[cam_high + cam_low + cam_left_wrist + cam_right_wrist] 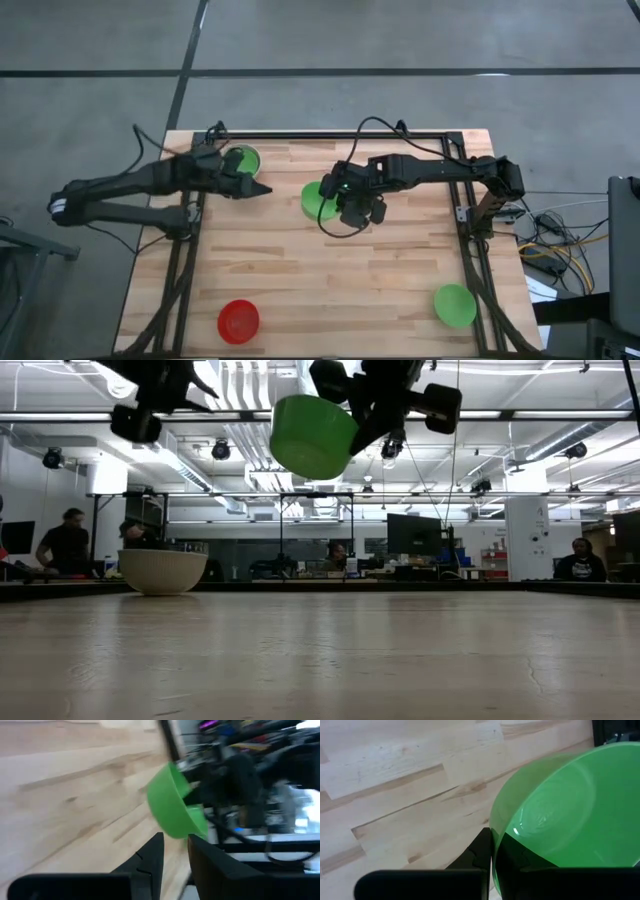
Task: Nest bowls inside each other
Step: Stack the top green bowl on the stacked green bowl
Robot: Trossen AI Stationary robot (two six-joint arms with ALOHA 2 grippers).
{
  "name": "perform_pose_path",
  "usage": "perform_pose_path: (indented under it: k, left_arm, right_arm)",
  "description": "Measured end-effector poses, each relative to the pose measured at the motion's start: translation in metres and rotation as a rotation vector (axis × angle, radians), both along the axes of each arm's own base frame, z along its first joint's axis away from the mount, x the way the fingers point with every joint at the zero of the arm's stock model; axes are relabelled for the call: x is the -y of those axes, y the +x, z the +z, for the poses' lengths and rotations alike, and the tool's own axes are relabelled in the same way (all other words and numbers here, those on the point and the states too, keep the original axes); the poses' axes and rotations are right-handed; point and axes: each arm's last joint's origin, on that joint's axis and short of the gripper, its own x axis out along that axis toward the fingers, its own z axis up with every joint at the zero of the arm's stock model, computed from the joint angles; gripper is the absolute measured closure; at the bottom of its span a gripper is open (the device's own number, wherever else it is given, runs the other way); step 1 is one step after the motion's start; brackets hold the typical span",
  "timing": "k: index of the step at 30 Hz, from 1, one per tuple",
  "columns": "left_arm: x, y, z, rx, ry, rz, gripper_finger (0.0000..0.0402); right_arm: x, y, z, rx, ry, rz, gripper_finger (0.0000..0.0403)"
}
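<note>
My right gripper (pixel 337 197) is shut on a green bowl (pixel 317 198) held high over the table's middle; the low view shows that bowl (pixel 312 435) tilted in the air. A second green bowl (pixel 243 159) sits inside a whitish-grey bowl (pixel 163 570), which stands on its base at the far left. My left gripper (pixel 262 189) hovers just right of that pair, raised, open and holding nothing (pixel 175 845). A red bowl (pixel 238 320) stands near the front left. A third green bowl (pixel 455 305) stands near the front right. My right gripper pinches the green bowl's rim (pixel 493 837), one finger outside the wall (pixel 479 851) and the other inside the hollow. The fingers come slanting down from the table's right side. The bowl is lifted clear of the table and tilted, with its opening toward the gripper.
Black frame rails (pixel 178 270) run along the table's left and right edges, and another along the far edge. Bare wood (pixel 340 290) lies between the red bowl and the front-right green bowl. Cables (pixel 560 250) hang off the right side. People sit in the room beyond.
</note>
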Motion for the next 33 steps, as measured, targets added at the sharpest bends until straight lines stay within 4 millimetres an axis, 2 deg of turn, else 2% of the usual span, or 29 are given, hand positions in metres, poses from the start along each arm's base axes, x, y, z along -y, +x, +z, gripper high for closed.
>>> perform_pose_path:
  k: [5, 10, 16, 25, 33]
  left_arm:
    - [-0.002, 0.003, 0.034, -0.115, -0.011, 0.015, 0.0310]
    - [-0.006, 0.020, 0.049, -0.186, -0.028, 0.009, 0.0310]
    - [-0.010, 0.043, 0.043, -0.325, -0.087, -0.030, 0.0310]
    - [-0.023, 0.079, 0.046, -0.343, -0.163, -0.118, 0.0310]
    - [-0.030, 0.101, 0.050, -0.357, -0.172, -0.155, 0.0310]
  right_arm:
    - [0.000, 0.000, 0.000, 0.000, 0.000, 0.000, 0.0394]
    - [0.000, 0.000, 0.000, 0.000, -0.001, 0.000, 0.0394]
    - [0.000, 0.000, 0.000, 0.001, -0.001, 0.002, 0.0394]
    - [-0.002, 0.001, 0.000, 0.004, -0.049, 0.038, 0.0394]
    - [-0.005, 0.000, -0.001, 0.000, -0.054, 0.061, 0.0394]
